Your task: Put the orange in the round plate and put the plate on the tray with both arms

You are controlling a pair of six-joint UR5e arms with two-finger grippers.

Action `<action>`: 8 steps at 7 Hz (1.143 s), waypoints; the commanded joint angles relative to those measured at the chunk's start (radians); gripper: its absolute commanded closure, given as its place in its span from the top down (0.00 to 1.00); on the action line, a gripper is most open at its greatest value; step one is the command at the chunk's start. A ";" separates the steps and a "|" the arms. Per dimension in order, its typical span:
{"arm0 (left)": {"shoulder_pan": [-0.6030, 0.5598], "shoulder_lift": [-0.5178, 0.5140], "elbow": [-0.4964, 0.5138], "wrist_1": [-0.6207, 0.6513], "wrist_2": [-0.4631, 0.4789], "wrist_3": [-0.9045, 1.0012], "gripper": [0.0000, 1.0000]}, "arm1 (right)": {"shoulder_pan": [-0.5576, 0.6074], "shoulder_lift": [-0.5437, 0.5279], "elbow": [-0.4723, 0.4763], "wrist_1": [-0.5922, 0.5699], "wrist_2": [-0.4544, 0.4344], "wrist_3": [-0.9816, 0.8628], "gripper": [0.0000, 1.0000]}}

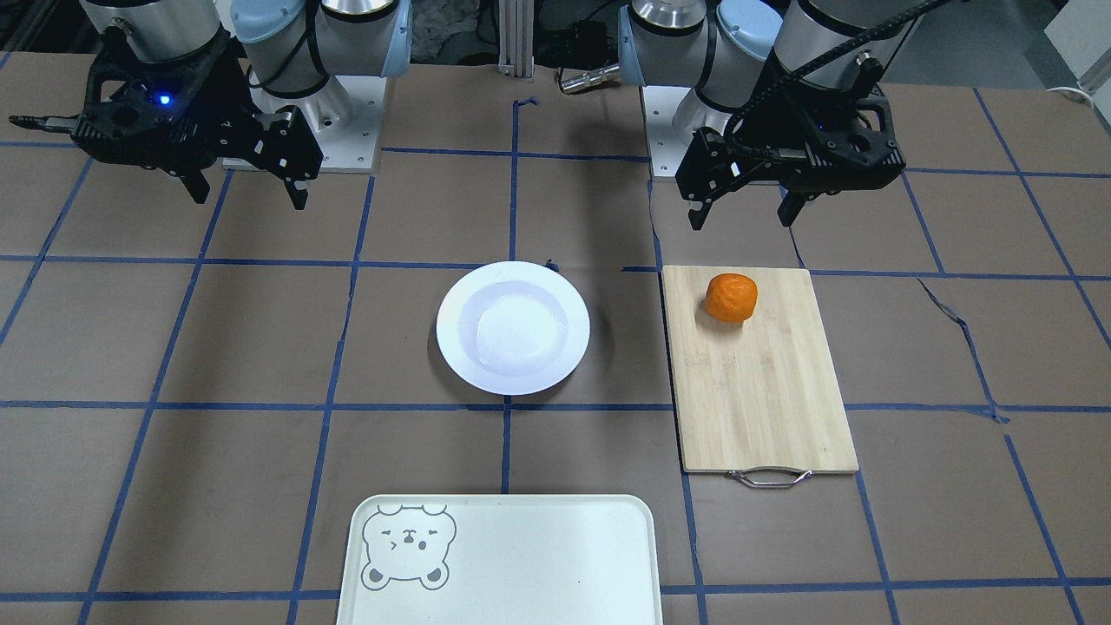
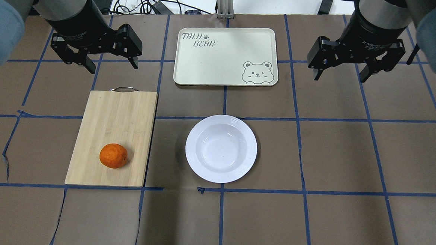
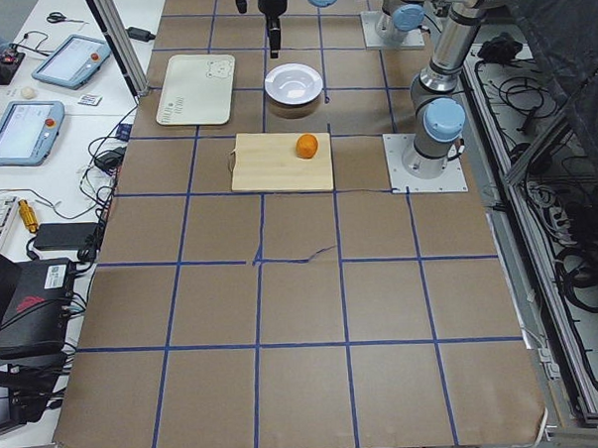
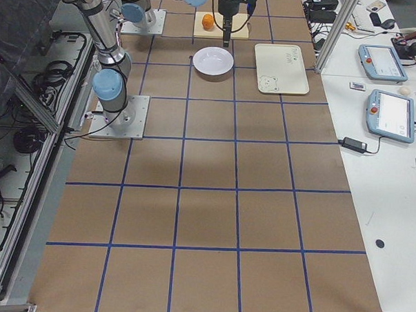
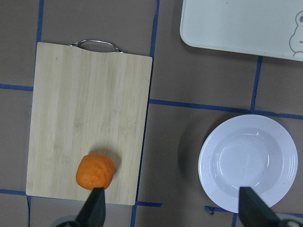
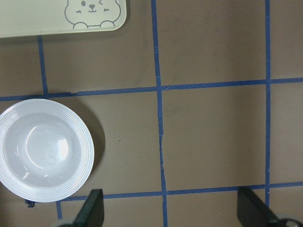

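Observation:
The orange (image 2: 113,156) rests on the near end of a bamboo cutting board (image 2: 117,124) on my left side. The empty white round plate (image 2: 221,148) sits on the table at mid-table, and the cream tray (image 2: 225,55) with the bear drawing lies beyond it. My left gripper (image 2: 113,63) hovers open above the table near the board, holding nothing. My right gripper (image 2: 339,78) hangs open to the right of the tray, also empty. The left wrist view takes in the orange (image 5: 95,171) and plate (image 5: 248,163) between the open fingertips (image 5: 94,208).
The cutting board has a metal handle (image 2: 124,89) at its far end. Brown paper with blue tape lines covers the table (image 2: 331,162). Cables and devices lie beyond the far edge (image 2: 153,3). Both arm bases (image 1: 304,121) stand at the robot's side.

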 commanded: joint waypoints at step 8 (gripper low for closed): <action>0.002 0.000 -0.012 0.001 -0.001 0.003 1.00 | -0.001 -0.014 0.007 0.002 0.007 0.000 1.00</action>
